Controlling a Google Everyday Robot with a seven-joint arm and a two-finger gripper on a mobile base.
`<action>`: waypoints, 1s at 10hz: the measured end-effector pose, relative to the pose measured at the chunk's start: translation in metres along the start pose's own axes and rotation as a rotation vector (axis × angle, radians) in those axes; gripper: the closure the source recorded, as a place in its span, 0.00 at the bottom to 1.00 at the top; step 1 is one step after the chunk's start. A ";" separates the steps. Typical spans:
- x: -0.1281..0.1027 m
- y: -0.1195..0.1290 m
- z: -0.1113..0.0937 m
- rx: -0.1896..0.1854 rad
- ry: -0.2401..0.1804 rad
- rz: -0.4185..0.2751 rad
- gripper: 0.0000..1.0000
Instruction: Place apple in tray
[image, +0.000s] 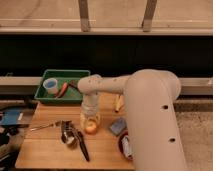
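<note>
Gripper (90, 123) low over the light wooden tabletop (45, 150), at the end of a bulky cream-white arm (150, 115) reaching in from the right. Directly under it and partly wrapped by it, the small round yellow-orange apple (90, 128), resting on the wood. Whether clamped on the fruit or merely set around it: cannot tell.

Behind and to the left of the gripper, well apart from the apple, the shallow rectangular green plastic tray (59, 100) at the table's far edge. Inside the tray, a pale blue cup (50, 86) and, just beside it, a long orange-red carrot-like item (62, 90). No apple in the tray.

Right of the gripper and slightly behind, a pale yellow banana (118, 102), partly hidden by the arm. Right and a little forward, near the apple, a small blue-grey square object (118, 126). Forward of that, a round reddish bowl (125, 145), half covered by the arm.

Left and forward of the gripper, near the apple, a cluster of dark metal utensils (67, 134) with one long black handle (83, 149) pointing toward the table's near edge.
</note>
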 end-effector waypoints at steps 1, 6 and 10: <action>0.001 0.000 0.000 -0.002 -0.007 -0.001 0.88; 0.003 -0.005 -0.031 -0.043 -0.121 -0.007 1.00; -0.002 -0.019 -0.104 -0.127 -0.368 -0.005 1.00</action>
